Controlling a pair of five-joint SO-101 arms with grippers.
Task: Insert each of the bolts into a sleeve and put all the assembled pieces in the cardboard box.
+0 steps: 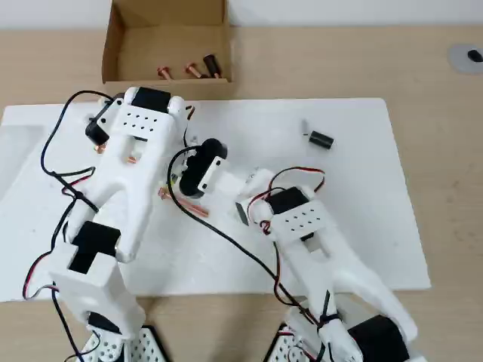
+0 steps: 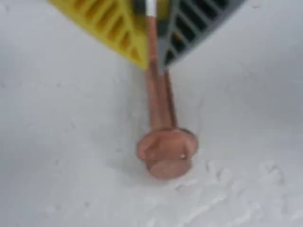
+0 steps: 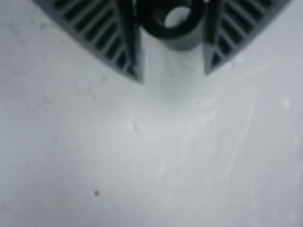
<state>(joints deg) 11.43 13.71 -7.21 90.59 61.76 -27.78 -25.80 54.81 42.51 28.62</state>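
The left fingers (image 2: 154,61), one yellow and one grey, are pinched tight on the shank of a copper bolt (image 2: 161,118). The bolt lies roughly level between them with its flanged head sticking out over the white foam mat (image 2: 57,165). On the other arm, the right fingers (image 3: 173,71) have closed in on a black sleeve (image 3: 173,21), which sits squarely between the two grey tips. Its open bore faces the wrist camera and bare mat lies beyond it; whether it touches the mat cannot be told. From the high view, both arms lean in over the mat, which lies on the wooden counter (image 1: 441,173). The left arm is up the left side near the box, and the right arm comes from the near right corner toward the middle of the mat. Between the two arms a loose bolt (image 1: 162,193) lies flat on the mat, and a second loose bolt (image 1: 198,212) lies just beside the black cable. A spare sleeve (image 1: 321,139) lies on its side well apart from them, toward the far right of the mat. The cardboard box (image 1: 109,53) stands open on the counter just past the mat's far edge. Along its near wall lie two boxed bolts (image 1: 162,72) and a dark boxed sleeve (image 1: 211,64), too small to tell whether they are joined.
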